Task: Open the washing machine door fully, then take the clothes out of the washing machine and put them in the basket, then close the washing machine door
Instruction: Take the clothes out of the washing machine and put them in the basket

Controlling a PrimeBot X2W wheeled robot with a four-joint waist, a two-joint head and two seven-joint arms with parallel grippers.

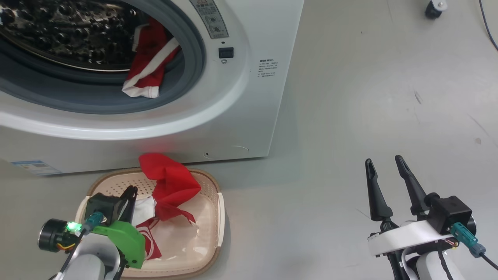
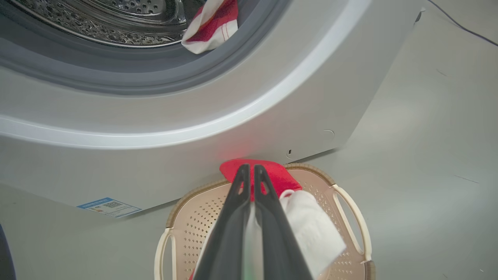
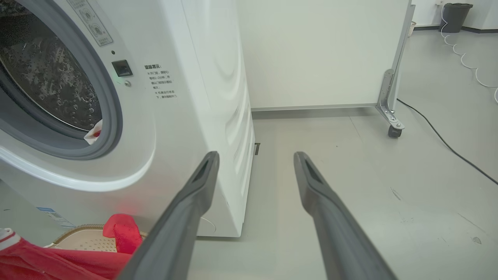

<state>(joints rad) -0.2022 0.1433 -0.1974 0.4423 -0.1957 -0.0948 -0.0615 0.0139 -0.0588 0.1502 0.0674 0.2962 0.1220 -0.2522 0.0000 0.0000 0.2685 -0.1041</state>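
Red, white-trimmed clothes (image 1: 171,186) in cream perforated basket (image 1: 221,221)

L gripper (image 1: 132,189) sits low at near left, fingers pressed tight together w/ clothes (image 1: 167,186) pinched between them. R gripper (image 1: 384,160) at near right, fingers spread wide apart, nothing between, pointing to the far side, pale wrist beneath.

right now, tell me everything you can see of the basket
The basket is small, cream plastic, a rounded rectangle with perforated sides, a brown woven-look rim and two loop handles. It sits upright on the grey floor close in front of the washing machine, below its open mouth. Red and white clothes lie in it and rise past its far rim, pinched by the shut left gripper above it.
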